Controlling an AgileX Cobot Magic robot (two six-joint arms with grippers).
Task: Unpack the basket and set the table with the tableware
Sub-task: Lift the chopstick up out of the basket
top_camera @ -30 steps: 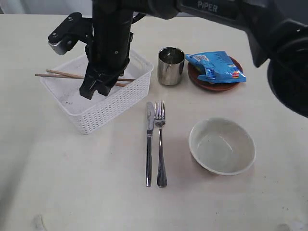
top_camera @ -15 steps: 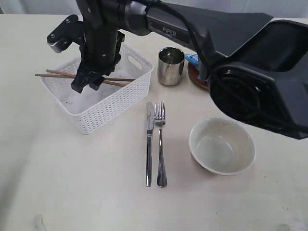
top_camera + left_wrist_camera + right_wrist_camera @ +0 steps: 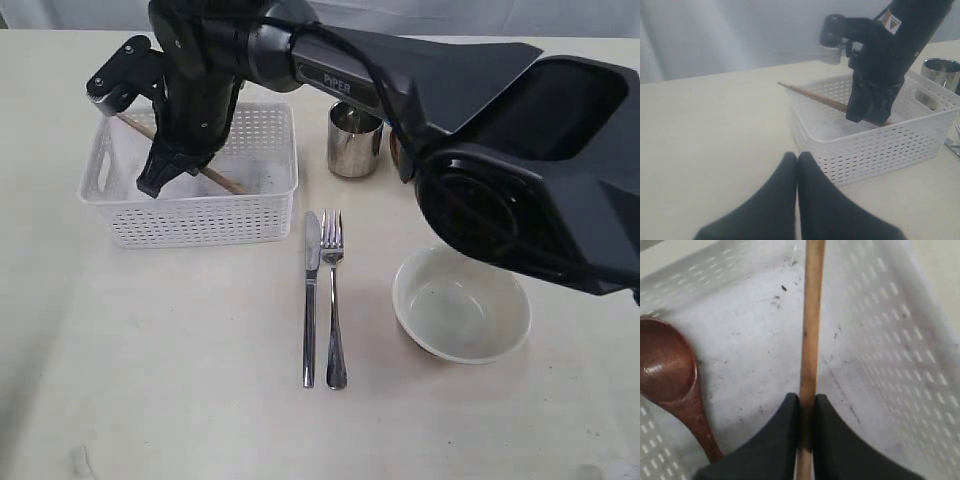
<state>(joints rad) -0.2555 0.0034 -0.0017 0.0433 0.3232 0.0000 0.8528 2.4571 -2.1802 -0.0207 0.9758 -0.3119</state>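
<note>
Since the right gripper (image 3: pixel 807 402) is clamped on a single chopstick inside the basket (image 3: pixel 200 225), the lift likely turns on its long axis. It runs straight ahead between the jaws, with one end poking past the rim. The wooden spoon (image 3: pixel 670 370) lies just beside it. The left gripper (image 3: pixel 797 162), closed on nothing, is outside over the table (image 3: pixel 180 380). The knife (image 3: pixel 310 290), fork (image 3: pixel 334 300), bowl (image 3: pixel 460 305) and cup (image 3: pixel 355 140) stand apart.

The basket (image 3: pixel 190 225) is sitting toward the far left corner of the tabletop (image 3: pixel 150 380), containing the chopsticks (image 3: pixel 222 181) and the wooden spoon (image 3: pixel 670 370). The cup (image 3: pixel 352 150) is standing just right of it. The knife (image 3: pixel 310 300) and fork (image 3: pixel 334 300) are lying side by side at the centre, with the bowl (image 3: pixel 460 305) lying to their right.
</note>
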